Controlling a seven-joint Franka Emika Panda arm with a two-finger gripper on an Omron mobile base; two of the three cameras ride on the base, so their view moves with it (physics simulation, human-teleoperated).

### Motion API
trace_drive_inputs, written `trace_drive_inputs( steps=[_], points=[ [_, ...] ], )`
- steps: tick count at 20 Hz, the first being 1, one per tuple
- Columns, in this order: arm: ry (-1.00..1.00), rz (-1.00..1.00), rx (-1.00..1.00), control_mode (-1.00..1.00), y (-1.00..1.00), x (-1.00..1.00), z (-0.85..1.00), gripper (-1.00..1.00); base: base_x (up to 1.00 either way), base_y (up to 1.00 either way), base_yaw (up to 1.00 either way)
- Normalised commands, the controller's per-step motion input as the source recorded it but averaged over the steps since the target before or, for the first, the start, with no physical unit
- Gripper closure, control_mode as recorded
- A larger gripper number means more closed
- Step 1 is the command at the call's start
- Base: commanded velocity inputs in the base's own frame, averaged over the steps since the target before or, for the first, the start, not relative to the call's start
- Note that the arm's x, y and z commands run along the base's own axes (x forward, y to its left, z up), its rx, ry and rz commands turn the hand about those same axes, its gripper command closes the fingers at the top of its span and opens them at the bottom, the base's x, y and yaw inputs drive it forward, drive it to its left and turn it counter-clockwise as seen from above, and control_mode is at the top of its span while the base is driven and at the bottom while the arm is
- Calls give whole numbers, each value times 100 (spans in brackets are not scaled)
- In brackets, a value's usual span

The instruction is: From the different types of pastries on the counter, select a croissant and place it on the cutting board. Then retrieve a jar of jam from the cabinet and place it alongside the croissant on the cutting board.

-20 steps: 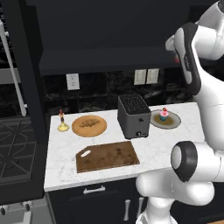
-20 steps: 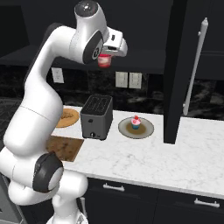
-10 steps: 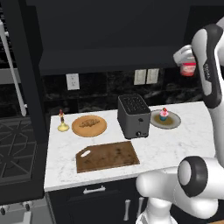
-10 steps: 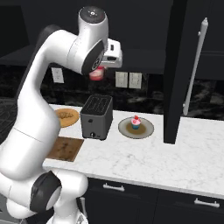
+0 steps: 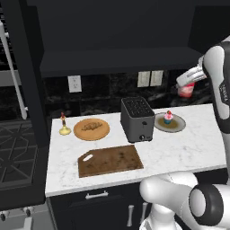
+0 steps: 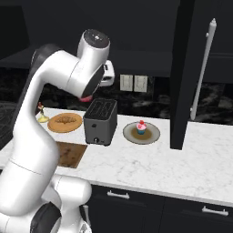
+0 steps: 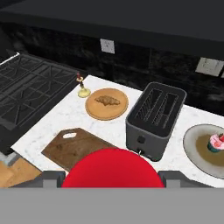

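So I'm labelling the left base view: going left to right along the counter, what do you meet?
Candlestick → round plate holding the croissant → toaster → plate with the cupcake.

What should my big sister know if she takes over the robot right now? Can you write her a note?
End effector: shut on the jar of jam, held in the air, to the right above the counter.
Croissant: on the round wooden plate, left of the toaster.
Cutting board: bare, at the counter's front.
Cupcake: on the grey plate, right of the toaster.
Done: jam fetched.
Left: set the jam on the board; the croissant is not on it yet.
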Motion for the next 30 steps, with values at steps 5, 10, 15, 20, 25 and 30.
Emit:
trace_drive_inputs(
  steps=[5, 10, 15, 20, 25, 30],
  points=[
    [-12, 32, -2, -100, 52, -36, -48, 100, 0, 0, 0],
    [-15, 33, -3, -100, 48, -31, -50, 100, 0, 0, 0],
    [-14, 35, -1, -100, 41, -14, -47, 100, 0, 0, 0],
    [-3, 15, 0, -100, 5, -7, -11, 100, 0, 0, 0],
    [1, 10, 0, -100, 0, 0, -13, 100, 0, 0, 0],
    [10, 16, 0, -100, 16, 0, -37, 100, 0, 0, 0]
  ],
)
